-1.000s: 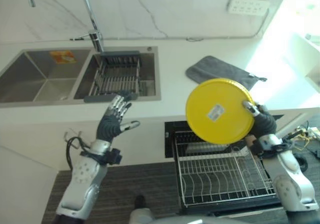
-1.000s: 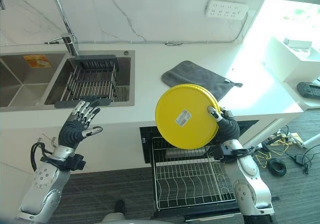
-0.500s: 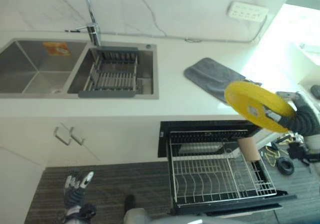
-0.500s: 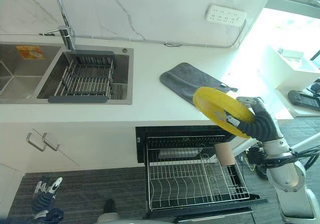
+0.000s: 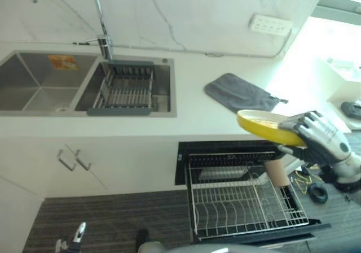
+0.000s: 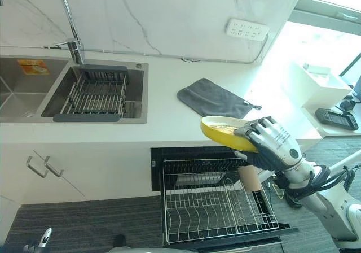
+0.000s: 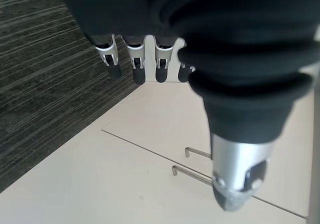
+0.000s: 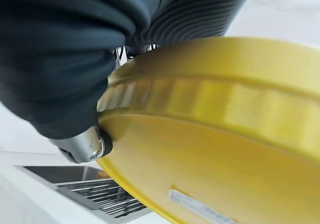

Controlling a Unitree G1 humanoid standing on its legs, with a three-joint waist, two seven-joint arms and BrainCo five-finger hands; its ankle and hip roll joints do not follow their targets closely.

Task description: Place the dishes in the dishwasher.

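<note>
While gripped by right robot hand [image 6: 273,143], yellow plate [image 6: 225,132]

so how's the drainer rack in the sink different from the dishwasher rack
The drainer rack is a dark-framed basket of straight bars, sitting inside the right sink basin; the dishwasher rack is pale wire with rows of curved prongs, pulled out over the floor below the counter. The drainer rack looks smaller, though it is also farther off. The right hand holds a yellow plate above the dishwasher rack, not the drainer. No dishes are visible in the drainer rack; a tan cup-like item is in the dishwasher rack.
</note>
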